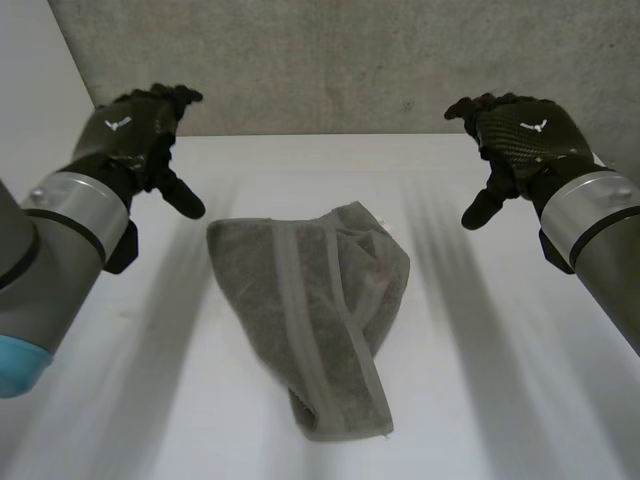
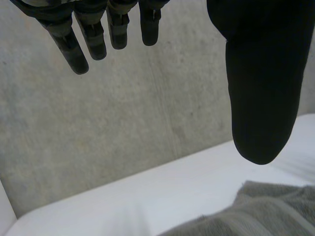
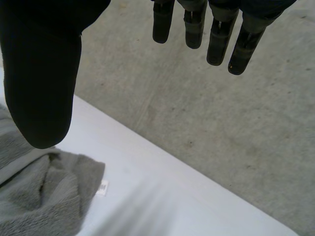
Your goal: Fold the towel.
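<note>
Nearest the camera lies the narrow, bunched end of the grey towel [image 1: 320, 310]. It sits crumpled in the middle of the white table [image 1: 500, 380], its long axis running from that near end away to a broader far end. Both hands hang above the table beside the far end, clear of the cloth. The left hand [image 1: 140, 130] is off the far left corner and the right hand [image 1: 520, 135] off the far right side, each with fingers loosely extended and empty. The left seems slightly nearer, though height is hard to judge. A small white label [image 3: 102, 188] marks the towel corner on the right hand's side.
</note>
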You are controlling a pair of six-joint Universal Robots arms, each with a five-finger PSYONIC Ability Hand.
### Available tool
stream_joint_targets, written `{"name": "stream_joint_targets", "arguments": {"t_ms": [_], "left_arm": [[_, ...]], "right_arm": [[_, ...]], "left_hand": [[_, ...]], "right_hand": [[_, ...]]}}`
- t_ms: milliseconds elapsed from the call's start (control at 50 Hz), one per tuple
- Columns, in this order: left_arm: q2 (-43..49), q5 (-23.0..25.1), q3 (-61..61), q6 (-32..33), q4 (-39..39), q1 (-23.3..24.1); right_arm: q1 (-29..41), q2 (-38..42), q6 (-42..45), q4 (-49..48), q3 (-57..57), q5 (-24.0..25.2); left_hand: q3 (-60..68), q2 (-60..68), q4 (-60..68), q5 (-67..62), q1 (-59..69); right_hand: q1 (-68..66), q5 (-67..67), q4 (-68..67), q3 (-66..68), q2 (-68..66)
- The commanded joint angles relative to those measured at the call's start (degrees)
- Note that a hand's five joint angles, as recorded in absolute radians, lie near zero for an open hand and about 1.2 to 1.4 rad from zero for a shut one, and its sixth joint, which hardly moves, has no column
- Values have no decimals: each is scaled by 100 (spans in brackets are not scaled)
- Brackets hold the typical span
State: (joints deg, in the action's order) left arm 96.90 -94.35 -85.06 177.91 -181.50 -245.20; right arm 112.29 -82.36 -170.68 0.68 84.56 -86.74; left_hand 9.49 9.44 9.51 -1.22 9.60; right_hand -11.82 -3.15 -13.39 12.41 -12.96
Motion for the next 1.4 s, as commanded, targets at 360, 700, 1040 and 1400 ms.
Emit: {"name": "stream_joint_targets", "arguments": {"t_ms": [360, 700, 1040, 1400], "left_arm": [[3166, 1120, 665, 505, -1150, 1307], [3126, 24, 684, 1940, -1186, 1282], [2044, -365, -266, 1949, -1221, 526], [1412, -603, -968, 1905, -1203, -511]], "right_arm": [[-76, 1090, 518, 477, -194, 447], [56, 2020, 632, 249, -203, 509], [908, 3216, 940, -1483, -387, 904], [874, 2690, 1362, -1263, -590, 105]], "left_hand": [[1334, 1339, 1332, -1161, 1323], [7051, 7056, 7049, -6878, 7040], [7051, 7056, 7049, -6878, 7040], [7051, 7056, 7049, -6878, 7040]], "right_hand": [[182, 315, 339, -241, 296], [42, 174, 199, -100, 155], [-1792, -1659, -1635, 1734, -1679], [-6818, -6685, -6661, 6759, -6704]]}}
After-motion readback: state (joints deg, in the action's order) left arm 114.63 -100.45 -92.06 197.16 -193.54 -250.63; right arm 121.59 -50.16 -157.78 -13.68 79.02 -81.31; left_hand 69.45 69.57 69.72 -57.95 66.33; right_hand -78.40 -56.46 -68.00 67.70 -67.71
